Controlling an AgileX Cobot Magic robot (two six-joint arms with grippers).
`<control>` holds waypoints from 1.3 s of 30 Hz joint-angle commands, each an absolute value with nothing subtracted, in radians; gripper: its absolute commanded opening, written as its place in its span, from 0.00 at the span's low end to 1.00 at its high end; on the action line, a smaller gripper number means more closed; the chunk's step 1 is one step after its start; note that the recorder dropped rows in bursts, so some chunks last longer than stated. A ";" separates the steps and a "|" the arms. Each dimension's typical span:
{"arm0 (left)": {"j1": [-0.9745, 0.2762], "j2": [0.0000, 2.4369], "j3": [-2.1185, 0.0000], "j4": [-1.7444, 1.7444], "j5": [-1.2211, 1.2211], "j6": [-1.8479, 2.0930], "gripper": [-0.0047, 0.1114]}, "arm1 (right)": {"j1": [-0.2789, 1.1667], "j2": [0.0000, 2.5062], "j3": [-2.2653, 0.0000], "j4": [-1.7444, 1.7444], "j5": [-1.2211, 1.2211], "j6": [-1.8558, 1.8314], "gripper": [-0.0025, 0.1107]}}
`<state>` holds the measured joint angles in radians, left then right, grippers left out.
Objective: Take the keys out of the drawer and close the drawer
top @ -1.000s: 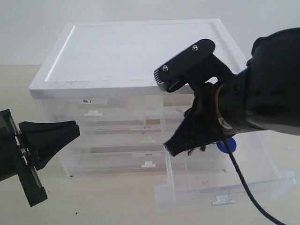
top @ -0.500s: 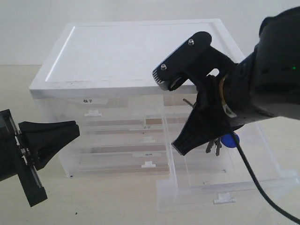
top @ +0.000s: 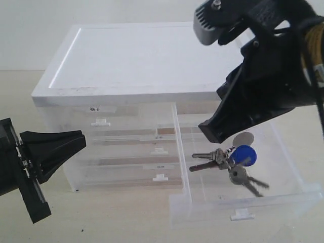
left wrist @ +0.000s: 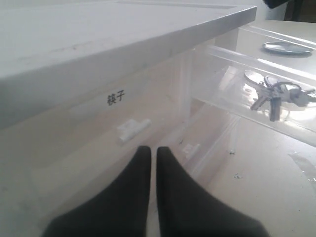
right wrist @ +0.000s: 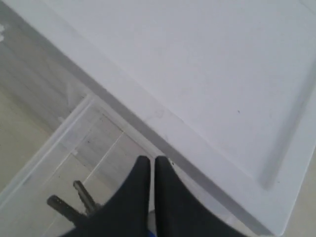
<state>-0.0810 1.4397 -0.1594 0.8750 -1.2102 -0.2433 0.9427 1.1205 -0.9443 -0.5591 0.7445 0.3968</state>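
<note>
**Bared: the keys (top: 223, 161)**

Spread within the walls of the pulled-out clear plastic drawer (top: 283, 202): silver metal blades, round blue fob (top: 245, 155), round silvery tag (top: 245, 139), one blade blurred. Hanging or lying, cannot tell. Just above, higher than half a second ago: right gripper (top: 211, 132), black fingers pressed together. Left gripper (top: 81, 139) likewise closed, unmoved, well apart.

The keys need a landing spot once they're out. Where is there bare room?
Bare: the white cabinet top, and the table between the left gripper and the open drawer. Crowded: over the drawer, where the right gripper holds the keys.
</note>
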 commanded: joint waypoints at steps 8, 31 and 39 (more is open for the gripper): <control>-0.083 1.443 -0.163 0.879 -1.221 -0.253 0.08 | 0.939 1.136 -0.950 -0.439 0.880 0.298 0.19; -0.083 1.443 -0.163 0.898 -1.221 -0.261 0.08 | 0.939 1.300 -0.950 -0.272 0.919 -0.206 0.48; -0.083 1.443 -0.163 0.898 -1.221 -0.261 0.08 | 0.939 1.389 -0.950 -0.344 0.904 -0.157 0.47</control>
